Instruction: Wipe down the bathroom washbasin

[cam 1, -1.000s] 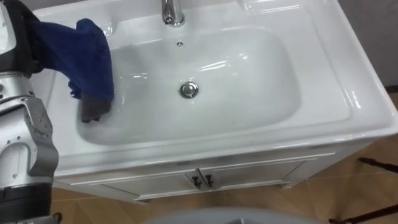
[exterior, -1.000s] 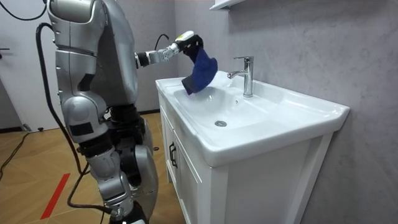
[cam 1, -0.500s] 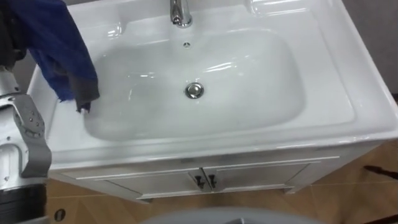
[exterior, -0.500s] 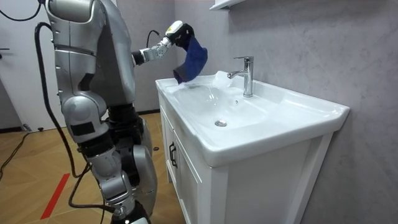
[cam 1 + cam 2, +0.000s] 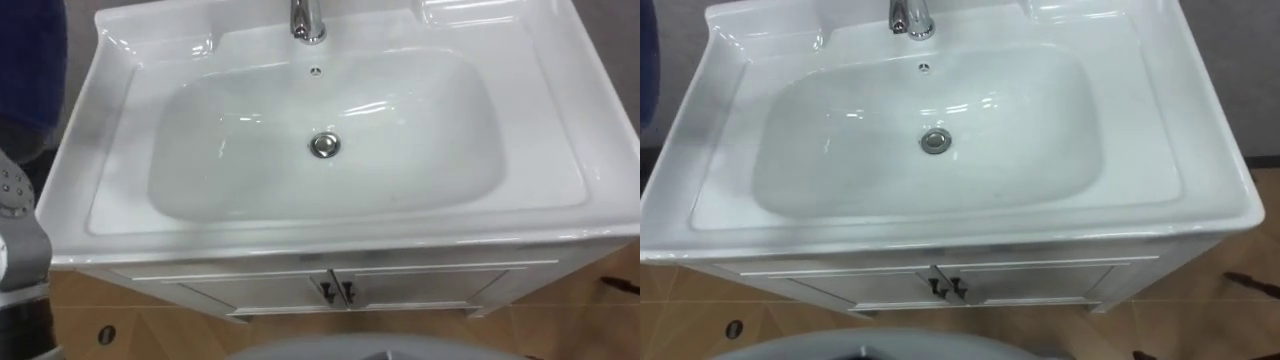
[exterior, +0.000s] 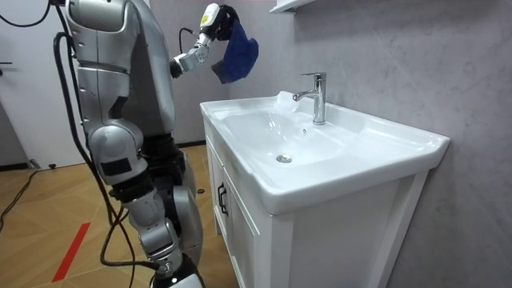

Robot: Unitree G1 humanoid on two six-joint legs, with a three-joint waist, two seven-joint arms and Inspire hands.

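The dark blue cloth [image 6: 237, 52] had left the bowl: a second before, its lower end lay against the basin's 9 o'clock wall, and half a second before it hung at the rim there. Now it was in the air, above and outside the 9 o'clock edge of the glossy white worktop [image 5: 560, 120]. The left hand [image 6: 211, 16] was raised to about shoulder height, with its fingers closed on the cloth's top. The cloth was soft and creased, and it hung with its long axis near vertical and its free end pointing down. From the head camera I saw it as a blue strip at the 9 to 10 o'clock border.

The white glazed ceramic basin [image 5: 420, 190] was a smooth rounded rectangle, longer from 9 to 3 o'clock. A round chrome drain [image 5: 323, 145] sat at its middle and a chrome tap [image 5: 307, 18] stood at 12 o'clock. At 6 o'clock, two flat white cabinet doors [image 5: 420, 285] carried small dark handles [image 5: 335, 292].
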